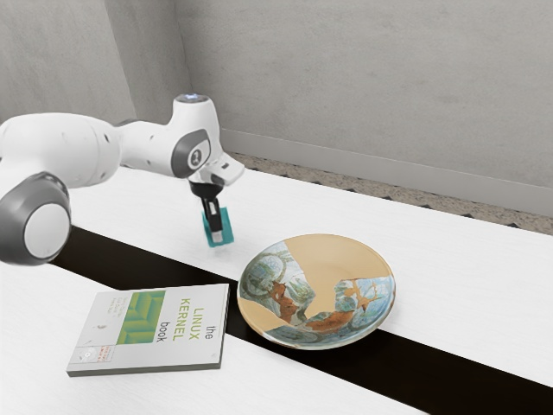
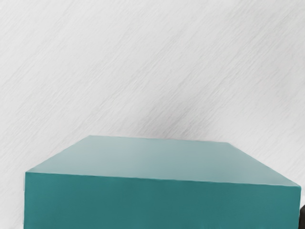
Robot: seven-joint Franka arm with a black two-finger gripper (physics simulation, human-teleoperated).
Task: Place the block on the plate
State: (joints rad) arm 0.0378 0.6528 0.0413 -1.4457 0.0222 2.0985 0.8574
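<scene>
In the exterior view, my gripper (image 1: 217, 233) points down over the white table, left of the plate, and is shut on the teal block (image 1: 227, 223). One finger covers part of the block's near face. The wrist view has the block (image 2: 162, 202) large at its lower edge, directly under my hand. The plate (image 1: 337, 268), round and tan with a painted fox pattern, lies on the table, apart from the block.
A Linux Kernel book (image 1: 155, 328) lies flat near the plate, at the exterior view's lower left. A black stripe (image 1: 415, 367) crosses the white table (image 1: 467, 285), running under the plate's edge. A grey wall stands beyond the table.
</scene>
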